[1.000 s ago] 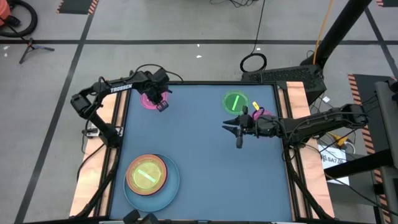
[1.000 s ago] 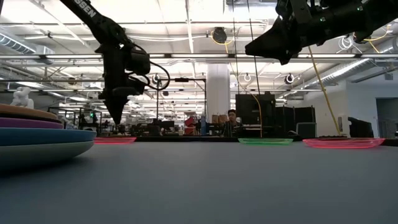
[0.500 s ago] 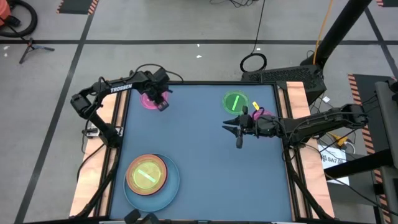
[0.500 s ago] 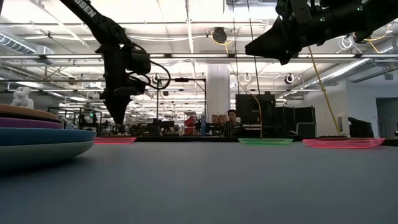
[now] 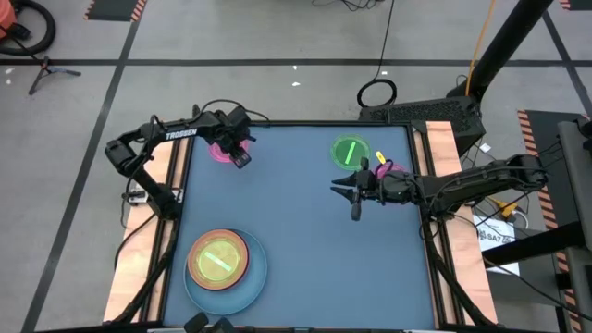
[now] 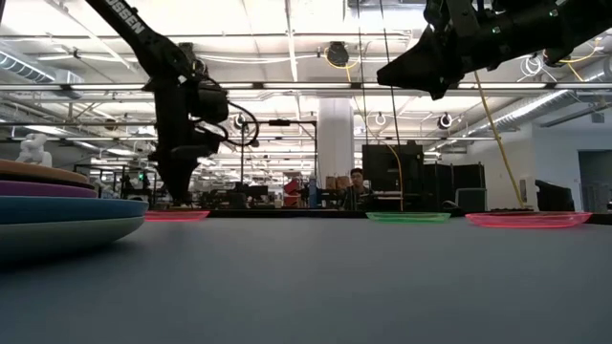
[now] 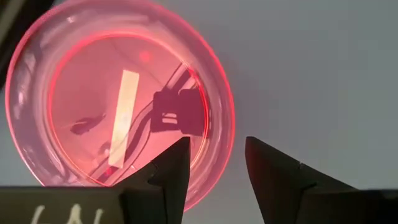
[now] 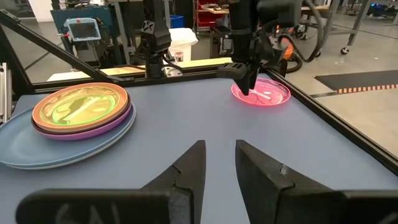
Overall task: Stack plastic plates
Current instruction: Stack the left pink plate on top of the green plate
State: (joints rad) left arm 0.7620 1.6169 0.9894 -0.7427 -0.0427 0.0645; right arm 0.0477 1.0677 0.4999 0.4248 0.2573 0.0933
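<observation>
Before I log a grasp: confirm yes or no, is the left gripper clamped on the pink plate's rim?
No. The left gripper stands open, its fingers straddling the pink plate's rim without closing on it.

Plate stack (image 5: 225, 266) front-left on table (image 5: 305, 240); single plates back-left (image 5: 222, 151), back-right (image 5: 350, 152), right edge (image 5: 388, 169).

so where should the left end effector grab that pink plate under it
Take the pink plate by its thin raised rim, coming straight down from above. It lies flat on the table, so only the rim gives the fingers something to pinch. The left end effector already straddles the rim, one finger over the inside, the other over the table, jaws open. That spot looks workable.
</observation>
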